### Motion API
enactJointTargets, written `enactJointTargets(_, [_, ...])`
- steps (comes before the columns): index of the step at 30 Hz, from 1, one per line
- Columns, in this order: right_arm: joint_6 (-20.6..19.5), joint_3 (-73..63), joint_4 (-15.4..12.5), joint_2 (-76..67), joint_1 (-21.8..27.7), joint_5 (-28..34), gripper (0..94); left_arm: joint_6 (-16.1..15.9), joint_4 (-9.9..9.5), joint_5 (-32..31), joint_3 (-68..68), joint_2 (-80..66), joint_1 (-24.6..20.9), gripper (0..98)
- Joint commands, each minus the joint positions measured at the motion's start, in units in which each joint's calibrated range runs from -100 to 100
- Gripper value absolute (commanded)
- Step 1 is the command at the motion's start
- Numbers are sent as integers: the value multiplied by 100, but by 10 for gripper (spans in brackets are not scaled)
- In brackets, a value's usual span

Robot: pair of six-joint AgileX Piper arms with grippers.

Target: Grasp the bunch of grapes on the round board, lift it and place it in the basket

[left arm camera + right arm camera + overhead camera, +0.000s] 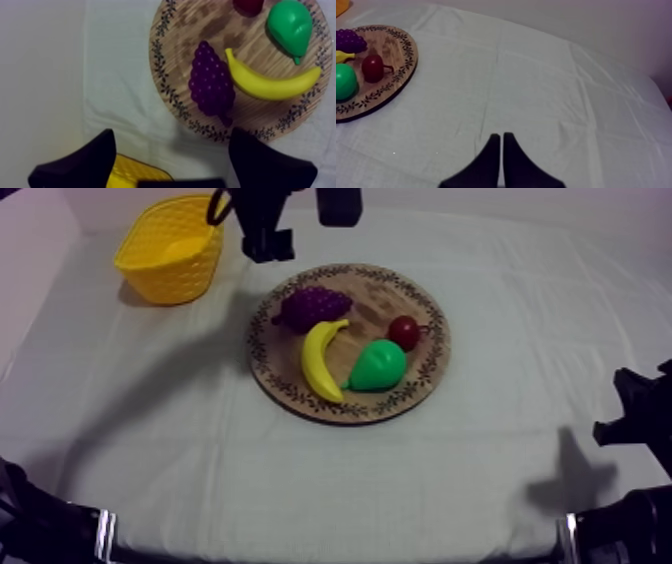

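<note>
Right wrist view: the right gripper [501,137] has both black fingers lying together in a narrow wedge, with nothing in them. It sits low at its own side of the grey-white cloth table [150,438], well apart from the fruit. Parked, not in play.

Mid-table is the round wooden board with a patterned rim [385,288]. On it:
- a yellow toy banana [320,360]
- a green toy pear [378,366] just beside the banana
- a small red fruit [404,332] behind the pear
- the purple bunch of grapes [312,306] on the board's far left part, not lifted, with the banana's tip right at its flank

Far side: the left gripper [268,248] hangs above the cloth between the board's far rim and the yellow lattice basket [180,278] at far left. The left wrist view looks down at a slant. Its fingers [85,160] are spread wide with nothing between them, the grapes ahead of them and the basket's edge beneath.

Judgement: this is the approach step, and the pick hasn't begun. The next move calls for these steps:
- bring the left gripper over the grapes
- set the spread fingers across the bunch's narrow width
- descend and close
- lift and make the short carry to the basket

The finger on the banana side has little room and may nudge the banana.

Writing: no brand, label or text is readable. The board's rim carries only a leaf-sprig pattern.
</note>
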Motion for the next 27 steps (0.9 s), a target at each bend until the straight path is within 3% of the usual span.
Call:
enactJointTargets(1, [1, -1, 1, -2, 1, 1, 5, 18, 0, -74, 23, 68, 12, 843])
enactJointTargets(10, [1, -1, 1, -2, 1, 1, 5, 109, 26, -370, -2, 736, 49, 841])
enactJointTargets(27, [1, -1, 1, -2, 1, 1, 5, 180, 148, -356, -882, 2485, 114, 842])
